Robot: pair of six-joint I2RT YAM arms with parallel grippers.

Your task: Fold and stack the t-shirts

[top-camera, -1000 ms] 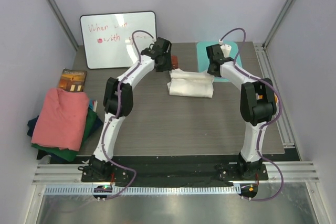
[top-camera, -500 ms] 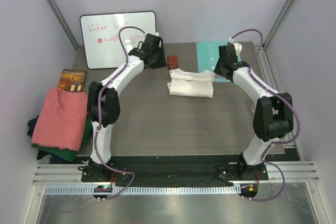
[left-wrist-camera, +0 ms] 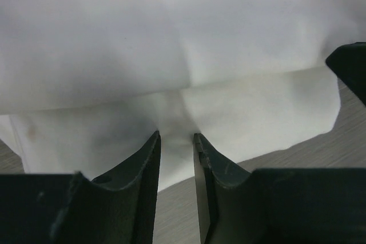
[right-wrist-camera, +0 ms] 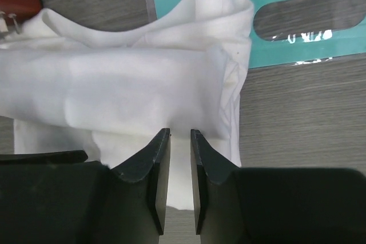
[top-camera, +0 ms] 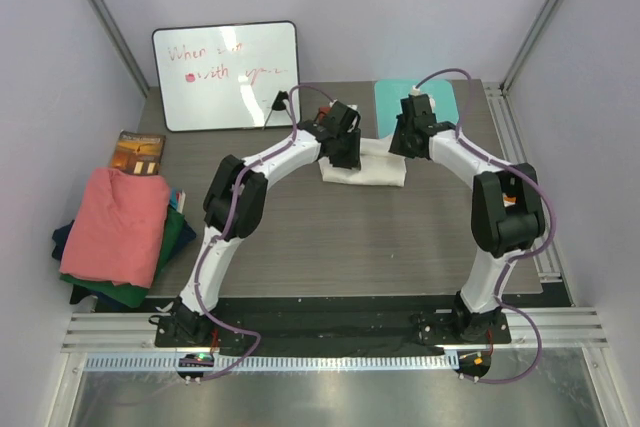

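Both arms have swung inward onto the partly folded white t-shirt [top-camera: 370, 173] at upper centre. Left gripper [top-camera: 345, 150] and right gripper [top-camera: 408, 139] have jaws nearly together over cloth; whether they pinch it I cannot tell. The salmon-pink shirt [top-camera: 120, 222] and the darker ones lie heaped at left, seemingly still to do.

Folded white shirt [top-camera: 370, 172] lying far-centre on surface [top-camera: 350, 237]. Left end effector [top-camera: 345, 152] down at its left end, right end effector [top-camera: 408, 137] at its right end. Can't read either jaw opening from above. Teal mat [top-camera: 388, 102] just behind shirt, partly hidden by right arm. Whiteboard [top-camera: 226, 75] propped far left. Pile at left edge: pink shirt [top-camera: 118, 222] on top, green shirt [top-camera: 172, 242] and navy shirt [top-camera: 62, 239] underneath. Book [top-camera: 138, 152] just behind pile.
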